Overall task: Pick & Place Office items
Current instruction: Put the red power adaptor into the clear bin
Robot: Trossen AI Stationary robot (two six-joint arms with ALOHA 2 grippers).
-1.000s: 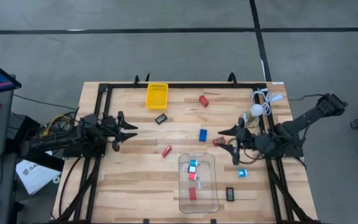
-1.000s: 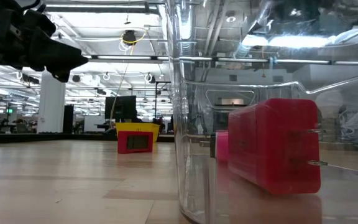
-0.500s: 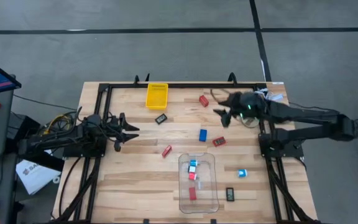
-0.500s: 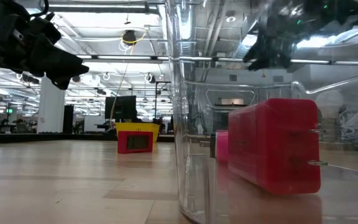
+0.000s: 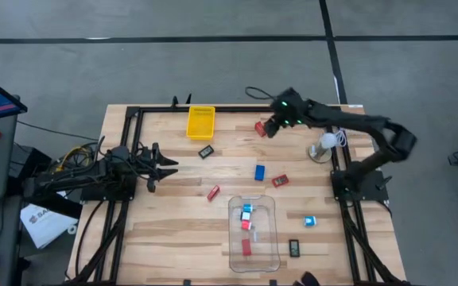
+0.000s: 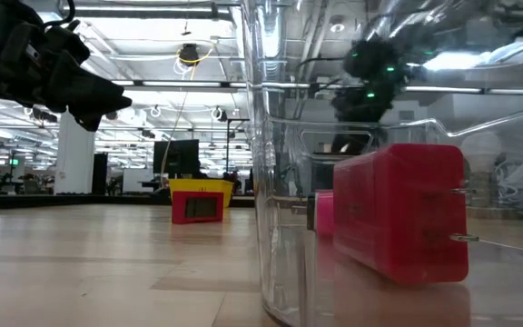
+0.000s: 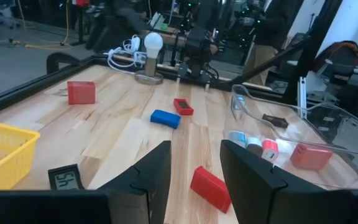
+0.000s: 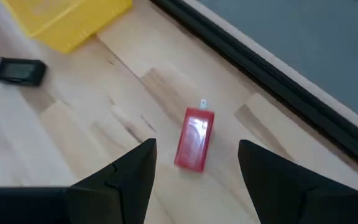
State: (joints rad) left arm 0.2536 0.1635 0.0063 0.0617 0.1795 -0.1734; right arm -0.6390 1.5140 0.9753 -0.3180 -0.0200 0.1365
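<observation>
Alignment matters most here: the right gripper hangs above the red block near the table's far edge, fingers spread with nothing between them. It probably needs to drop straight down so the fingers straddle the block's narrow sides. The block looks like glossy, hard plastic with rounded corners (two small metal prongs at one end), lying flat on pale grained wood. The left gripper waits at the left side, partly parted and empty.
</observation>
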